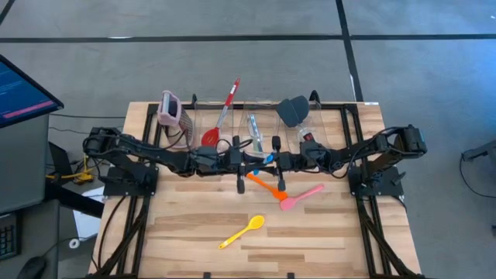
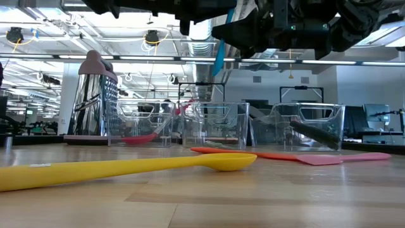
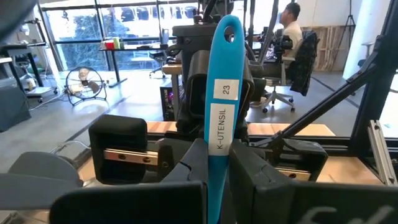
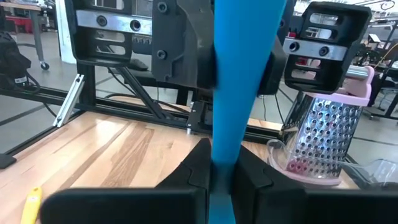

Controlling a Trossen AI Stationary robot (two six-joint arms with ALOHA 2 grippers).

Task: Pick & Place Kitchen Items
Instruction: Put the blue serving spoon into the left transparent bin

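A blue utensil (image 1: 267,157) stands upright in the air over the table's middle, between my two grippers. My left gripper (image 3: 217,180) comes from the left and my right gripper (image 4: 222,174) from the right; both are shut on it. Its handle (image 3: 224,93) bears a white label and has a hole at its upper end. On the table lie an orange spatula (image 1: 263,184), a pink spatula (image 1: 302,198) and a yellow spoon (image 1: 242,231). My left gripper pinches the blue handle between its two fingers, just below the label (image 3: 219,146). The fingers point level from the table's left and lie across the handle. The utensil stands upright, clear of the table. My right gripper pinches the blue utensil's shaft (image 4: 224,146) between its two fingers, level from the table's right and across it. The shaft rises above the fingers, and its lower end (image 2: 219,63) hangs below both grippers, clear of the table.
Three clear bins (image 1: 256,128) stand in a row at the far edge; a red spatula (image 1: 221,120) is in the left one, a black spatula (image 1: 293,111) in the right one. A pink-topped metal grater (image 1: 170,111) stands at the far left.
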